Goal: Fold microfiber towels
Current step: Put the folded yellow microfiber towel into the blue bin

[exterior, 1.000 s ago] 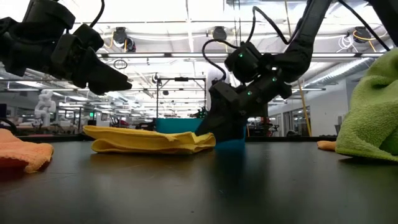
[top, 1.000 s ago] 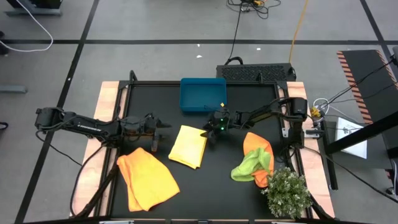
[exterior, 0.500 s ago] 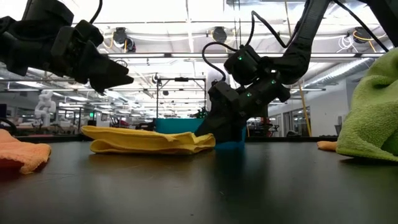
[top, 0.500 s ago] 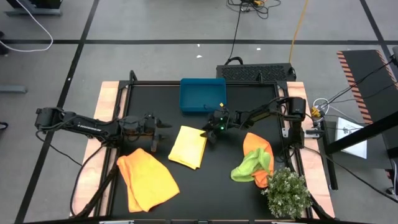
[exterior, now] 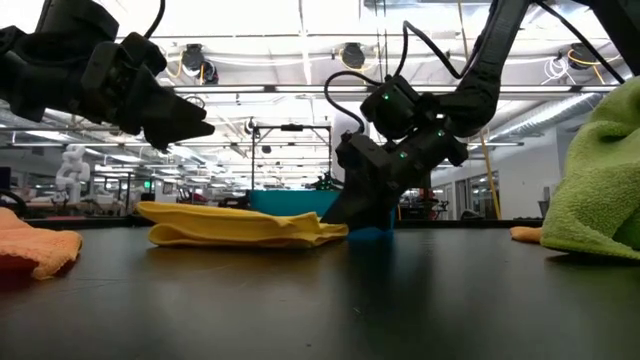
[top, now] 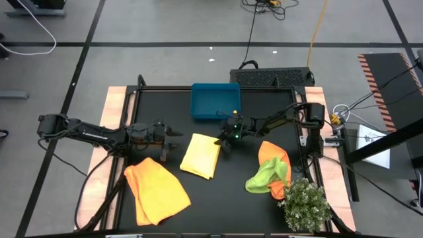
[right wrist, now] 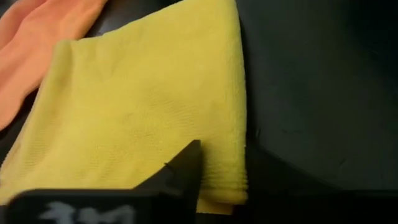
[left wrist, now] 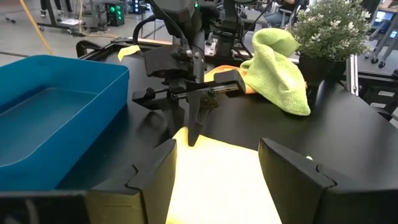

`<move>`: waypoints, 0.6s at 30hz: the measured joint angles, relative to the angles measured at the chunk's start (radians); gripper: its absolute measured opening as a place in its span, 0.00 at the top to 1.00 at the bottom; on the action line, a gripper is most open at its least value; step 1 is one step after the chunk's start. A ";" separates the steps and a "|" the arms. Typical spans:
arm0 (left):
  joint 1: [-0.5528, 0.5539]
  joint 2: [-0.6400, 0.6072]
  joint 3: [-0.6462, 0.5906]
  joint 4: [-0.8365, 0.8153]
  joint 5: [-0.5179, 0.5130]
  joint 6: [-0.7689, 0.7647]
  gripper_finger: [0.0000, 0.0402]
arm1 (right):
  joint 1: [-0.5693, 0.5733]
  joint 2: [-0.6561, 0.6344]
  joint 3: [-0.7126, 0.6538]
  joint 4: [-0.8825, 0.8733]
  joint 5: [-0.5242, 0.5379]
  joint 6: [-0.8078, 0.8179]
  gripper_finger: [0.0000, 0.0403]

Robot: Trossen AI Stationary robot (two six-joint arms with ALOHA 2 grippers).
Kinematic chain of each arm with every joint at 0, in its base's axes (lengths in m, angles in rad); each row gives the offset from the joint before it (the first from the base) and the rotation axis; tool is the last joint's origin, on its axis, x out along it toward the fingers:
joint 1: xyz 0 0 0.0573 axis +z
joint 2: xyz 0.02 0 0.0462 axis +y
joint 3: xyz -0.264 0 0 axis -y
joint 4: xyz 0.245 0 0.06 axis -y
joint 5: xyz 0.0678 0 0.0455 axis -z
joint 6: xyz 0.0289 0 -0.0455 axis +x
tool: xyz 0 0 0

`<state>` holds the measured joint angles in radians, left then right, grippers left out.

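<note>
**At the yellow towel's corner: right arm is the near one**

Near the middle of the table (top: 132,106) lies your yellow towel (top: 200,155), already doubled over, its long axis running from the side by the blue tray (top: 215,100) down toward the front edge. Your right gripper (top: 223,141) sits at the towel's upper corner on the tray side, tips down at the cloth. From the right wrist camera one dark finger (right wrist: 184,169) rests on top of the yellow fabric beside its folded edge, and the other lies off to the side of that edge. You can see the jaws drawn fairly close, but whether they have pinched the cloth I cannot tell; the low view shows the tips meeting the towel's end at table level.

Your left gripper (top: 166,137) hangs just off the opposite side of the same towel, above the table, jaws standing apart and holding nothing. From its wrist camera the towel spreads out right between its two fingers (left wrist: 154,176).

So the towel lies between your two arms, with the right one touching and the left one a short way off. The next fold, as I judge it, would carry the tray-side end over toward the front edge.

The orange towel (top: 156,190) lies front left; the green towel (top: 266,174) and a second orange one (top: 272,153) are heaped front right by the plant (top: 305,203).
</note>
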<state>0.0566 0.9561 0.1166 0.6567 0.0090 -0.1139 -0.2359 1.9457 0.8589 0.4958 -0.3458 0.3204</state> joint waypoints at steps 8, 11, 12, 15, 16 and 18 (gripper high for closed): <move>0.031 0.126 0.102 -0.011 0.053 0.045 0.43 | -0.010 0.001 -0.002 0.038 -0.009 -0.050 0.98; 0.054 0.218 0.159 -0.019 0.087 0.064 0.43 | -0.011 -0.001 -0.002 0.047 -0.008 -0.067 0.98; 0.063 0.245 0.177 -0.030 0.102 0.071 0.43 | -0.011 -0.002 -0.002 0.047 -0.008 -0.074 0.99; 0.097 0.332 0.246 -0.074 0.158 0.082 0.43 | -0.008 -0.009 -0.002 0.048 -0.006 -0.102 0.99; 0.111 0.360 0.270 -0.092 0.180 0.087 0.43 | -0.005 -0.011 -0.002 0.048 -0.002 -0.107 0.99; 0.136 0.408 0.319 -0.140 0.220 0.101 0.43 | 0.000 -0.016 -0.001 0.055 -0.002 -0.121 0.99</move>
<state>0.1928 1.3639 0.4361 0.5171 0.2287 -0.0125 -0.2360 1.9301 0.8577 0.5503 -0.3480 0.1992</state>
